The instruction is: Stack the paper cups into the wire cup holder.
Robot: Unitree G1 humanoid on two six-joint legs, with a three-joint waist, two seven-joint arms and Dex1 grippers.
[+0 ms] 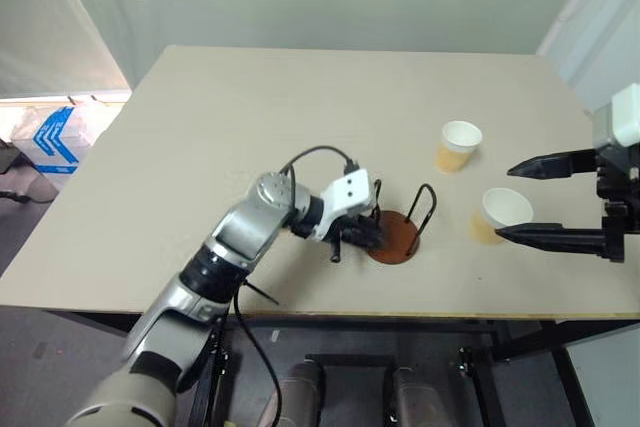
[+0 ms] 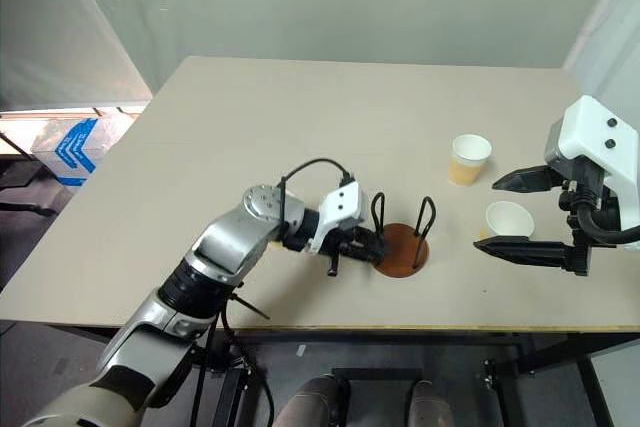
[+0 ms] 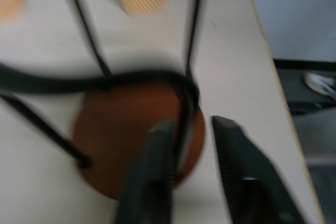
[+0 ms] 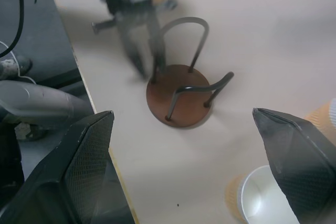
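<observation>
**Room around the holder**

My left gripper [image 2: 362, 247] crowds the near loop of the reddish-brown disc-based black wire cup holder [image 2: 402, 247]. Bare beige table [image 2: 300, 127] lies open behind. Two tan paper cups [image 2: 470, 159] stand right.

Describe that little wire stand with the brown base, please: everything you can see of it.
The wire cup holder is a round reddish-brown disc lying flat near the table's front edge, with two black wire loops standing upright from it. It holds no cups. The left gripper is at the loop on the robot's left, one finger on each side of that wire, slightly parted.
</observation>
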